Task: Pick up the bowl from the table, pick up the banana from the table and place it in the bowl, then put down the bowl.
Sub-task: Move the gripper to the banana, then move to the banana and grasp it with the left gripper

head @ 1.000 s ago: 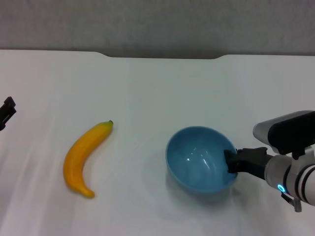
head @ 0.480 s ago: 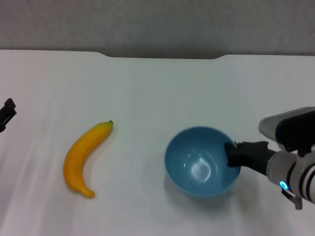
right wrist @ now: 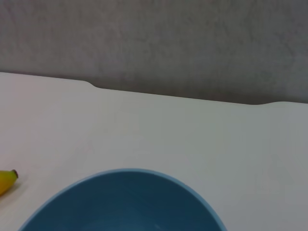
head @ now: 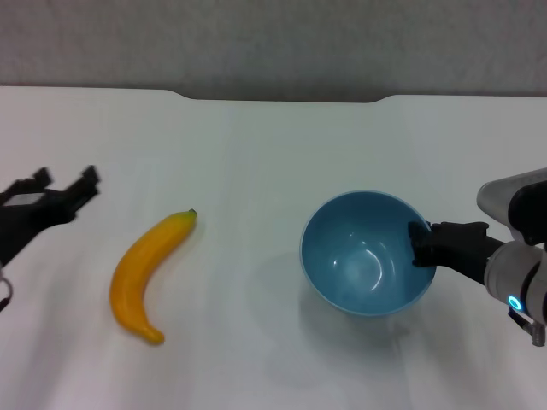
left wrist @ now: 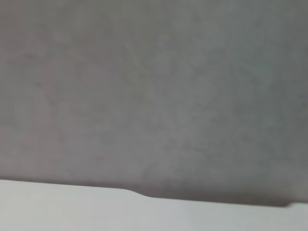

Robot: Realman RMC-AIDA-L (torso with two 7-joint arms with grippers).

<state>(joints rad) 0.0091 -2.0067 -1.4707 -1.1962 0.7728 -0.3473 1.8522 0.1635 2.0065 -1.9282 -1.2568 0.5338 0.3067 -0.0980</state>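
Note:
The light-blue bowl hangs lifted above the white table, its shadow on the surface below. My right gripper is shut on the bowl's right rim. In the right wrist view the bowl fills the lower part, with the banana's stem end at one edge. The yellow banana lies on the table left of the bowl. My left gripper hovers open to the left of the banana, apart from it.
The table's notched far edge meets a grey wall. The left wrist view shows only that wall and the table's far edge.
The right gripper has raised the bowl and carried it a little right. The left arm has come in from the left edge towards the banana.

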